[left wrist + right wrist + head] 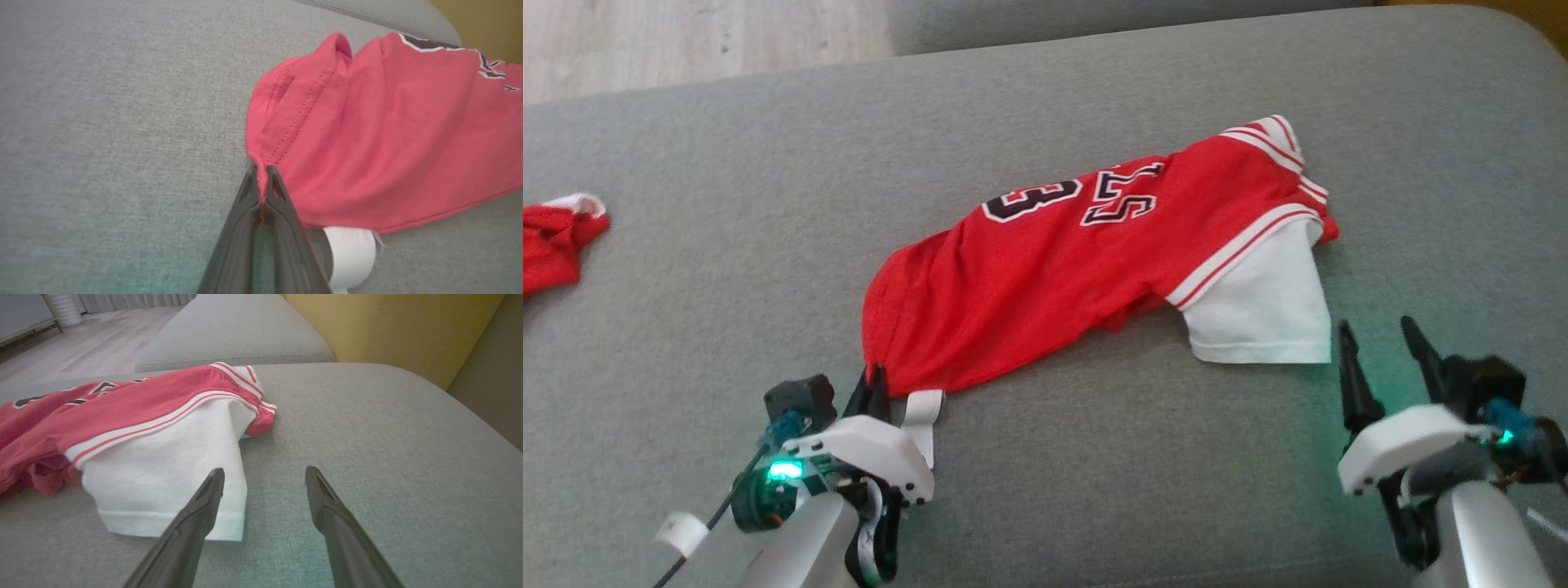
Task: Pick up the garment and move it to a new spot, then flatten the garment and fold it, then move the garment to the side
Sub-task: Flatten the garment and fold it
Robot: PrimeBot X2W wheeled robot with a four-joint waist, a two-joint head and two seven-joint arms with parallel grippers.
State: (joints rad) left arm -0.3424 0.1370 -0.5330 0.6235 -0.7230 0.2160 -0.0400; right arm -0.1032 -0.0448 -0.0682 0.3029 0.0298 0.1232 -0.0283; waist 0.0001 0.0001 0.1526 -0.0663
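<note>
Though creased, jersey (1054, 278) number 23

Grey fabric cushion (727, 204), rumpled red garment (1054, 278) spanning left fingers (876, 388) to right fingers (1352, 367), second red cloth (556, 237) well left of both.

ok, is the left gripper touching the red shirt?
Touching. The left wrist view shows the left gripper shut on a pinched corner of the red shirt.

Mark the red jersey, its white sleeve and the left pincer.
red jersey (1045, 278): head view, on the red body below the numbers.
white sleeve (171, 473): right wrist view, mid-sleeve.
left pincer (262, 175): left wrist view, at the tips, shut on the jersey's hem corner.
</note>
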